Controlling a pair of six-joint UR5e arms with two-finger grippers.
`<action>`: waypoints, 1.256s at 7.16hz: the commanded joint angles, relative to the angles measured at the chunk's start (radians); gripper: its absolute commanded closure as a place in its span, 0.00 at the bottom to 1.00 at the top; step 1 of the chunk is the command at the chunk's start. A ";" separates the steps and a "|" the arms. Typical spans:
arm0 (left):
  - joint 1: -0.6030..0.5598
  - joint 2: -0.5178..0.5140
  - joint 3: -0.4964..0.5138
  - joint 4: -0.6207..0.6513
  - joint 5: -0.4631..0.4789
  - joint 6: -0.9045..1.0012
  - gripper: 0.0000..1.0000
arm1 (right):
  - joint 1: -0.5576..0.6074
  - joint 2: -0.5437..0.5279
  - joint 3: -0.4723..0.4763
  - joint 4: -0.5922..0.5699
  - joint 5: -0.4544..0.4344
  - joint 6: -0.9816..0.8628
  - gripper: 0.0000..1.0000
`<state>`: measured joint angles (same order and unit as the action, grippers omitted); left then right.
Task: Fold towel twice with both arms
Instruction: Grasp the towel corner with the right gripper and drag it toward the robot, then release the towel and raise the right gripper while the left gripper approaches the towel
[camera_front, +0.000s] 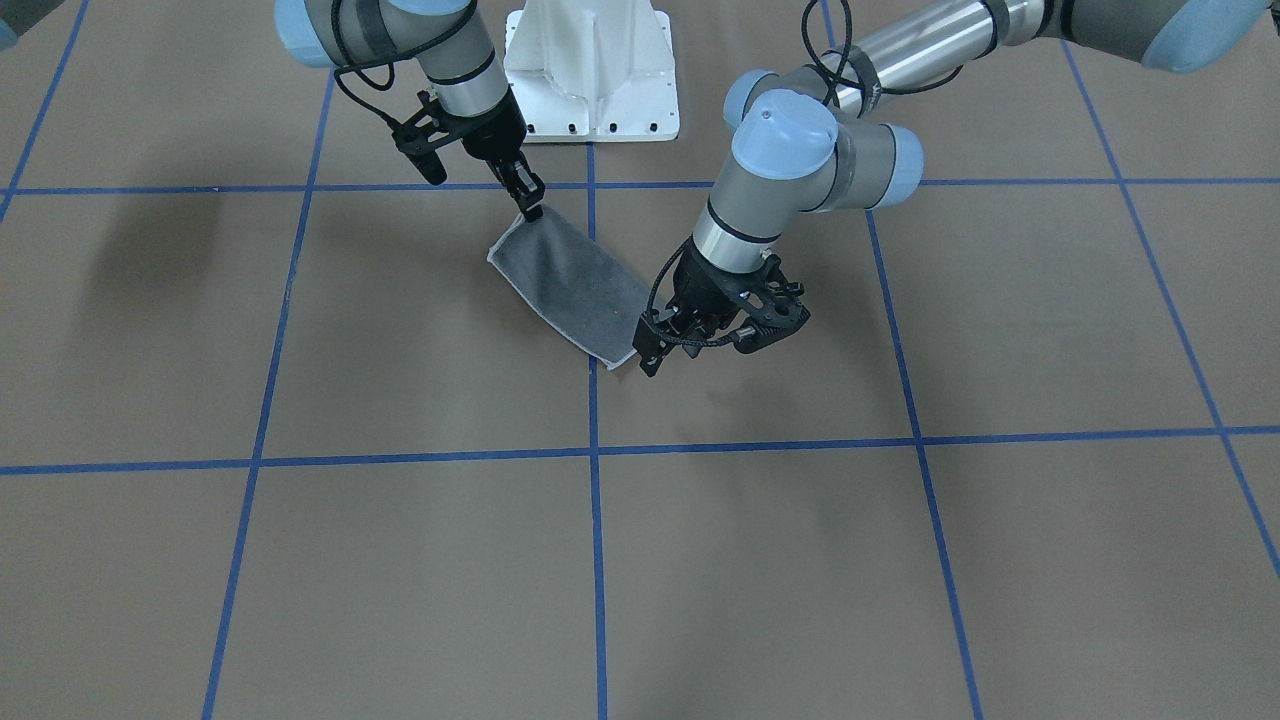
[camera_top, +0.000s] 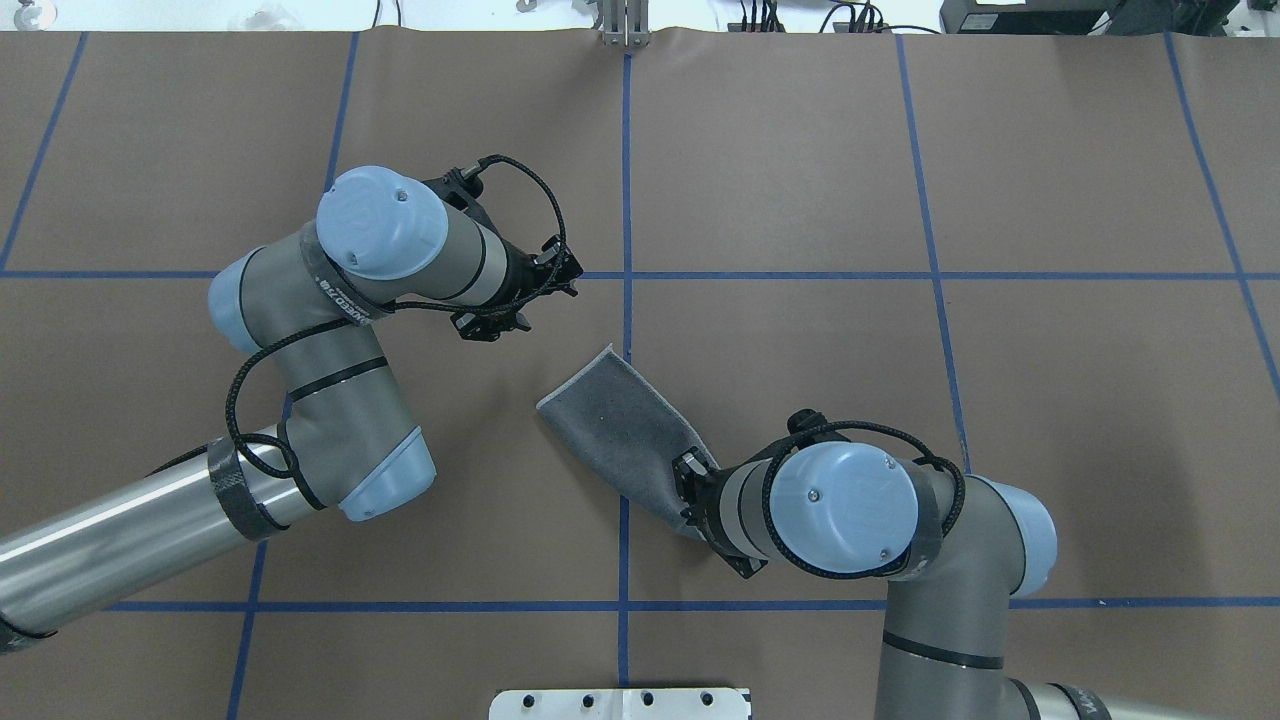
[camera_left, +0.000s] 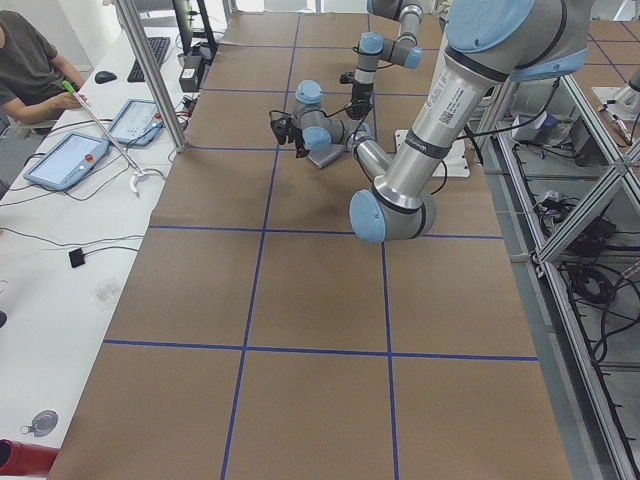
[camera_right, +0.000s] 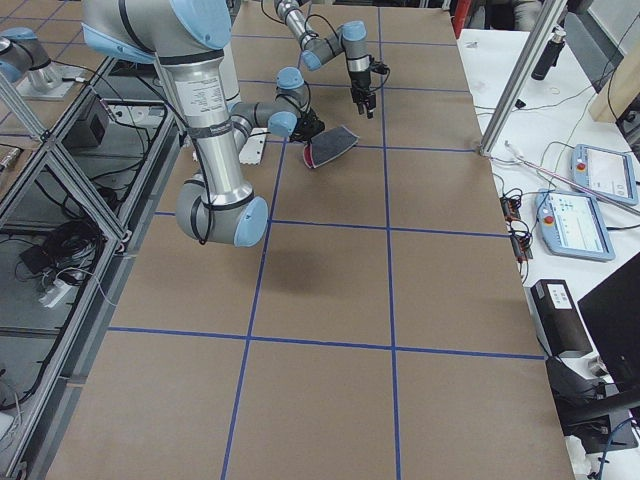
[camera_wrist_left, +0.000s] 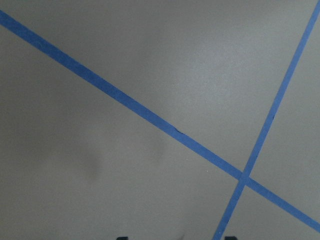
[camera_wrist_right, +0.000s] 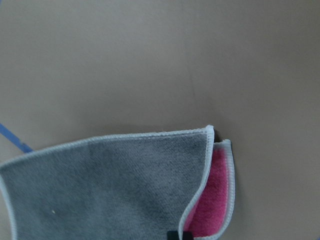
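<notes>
The towel (camera_front: 575, 285) lies folded in half near the table's middle, dark grey face up, with pale stitched edging. It also shows in the overhead view (camera_top: 620, 430). In the right wrist view the towel (camera_wrist_right: 110, 190) shows its pink inner face at the open corner. My right gripper (camera_front: 531, 208) is shut on the towel's corner nearest the robot, seen also from overhead (camera_top: 690, 480). My left gripper (camera_front: 690, 345) is open and empty, raised beyond the towel's far end (camera_top: 530, 300). The left wrist view shows only bare table and blue tape.
The brown table is marked with a blue tape grid (camera_front: 592, 452). The white bolted pedestal (camera_front: 590, 70) stands at the robot's side. An operator (camera_left: 30, 70) with tablets sits at a side bench beyond the table's edge.
</notes>
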<state>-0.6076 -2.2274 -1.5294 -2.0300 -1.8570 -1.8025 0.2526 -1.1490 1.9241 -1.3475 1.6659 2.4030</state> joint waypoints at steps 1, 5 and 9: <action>0.000 0.002 -0.003 0.001 -0.002 0.000 0.29 | -0.033 0.008 0.001 -0.019 0.003 0.005 0.76; 0.002 0.021 -0.026 0.002 -0.004 -0.001 0.29 | -0.036 0.002 0.016 -0.019 0.011 -0.012 0.00; 0.078 0.097 -0.083 -0.006 0.005 -0.012 0.38 | 0.201 0.000 0.046 -0.050 0.198 -0.171 0.00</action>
<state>-0.5531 -2.1380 -1.6083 -2.0338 -1.8546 -1.8134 0.3899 -1.1500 1.9741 -1.3917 1.8286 2.2969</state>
